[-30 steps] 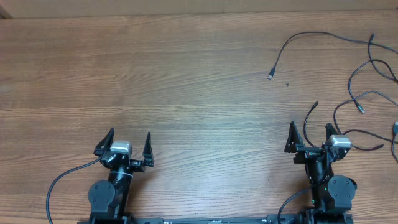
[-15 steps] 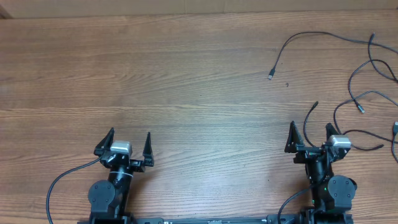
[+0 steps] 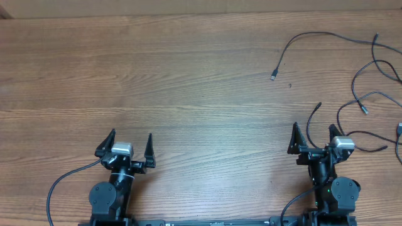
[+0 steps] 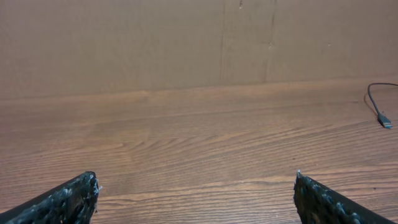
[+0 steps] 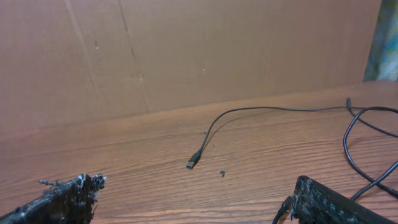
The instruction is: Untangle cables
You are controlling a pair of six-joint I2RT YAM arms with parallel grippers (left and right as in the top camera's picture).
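Observation:
Several thin black cables (image 3: 352,88) lie loosely looped on the wooden table at the far right. One cable (image 3: 295,41) arcs away from the bunch and ends in a small silver plug (image 3: 274,76); in the right wrist view that plug (image 5: 194,160) lies ahead of the fingers. A short cable end (image 3: 312,119) runs in between the fingers of my right gripper (image 3: 313,125), which stands open and holds nothing. My left gripper (image 3: 131,133) is open too, far left of the cables, over bare wood. The left wrist view catches one cable tip (image 4: 383,120) at its right edge.
A brown cardboard wall (image 4: 186,43) closes off the table's far edge. Thicker black arm wires (image 3: 63,182) curl near both bases at the front. A tiny dark speck (image 3: 290,85) lies beside the lone plug. The cables run off the right edge (image 3: 399,132).

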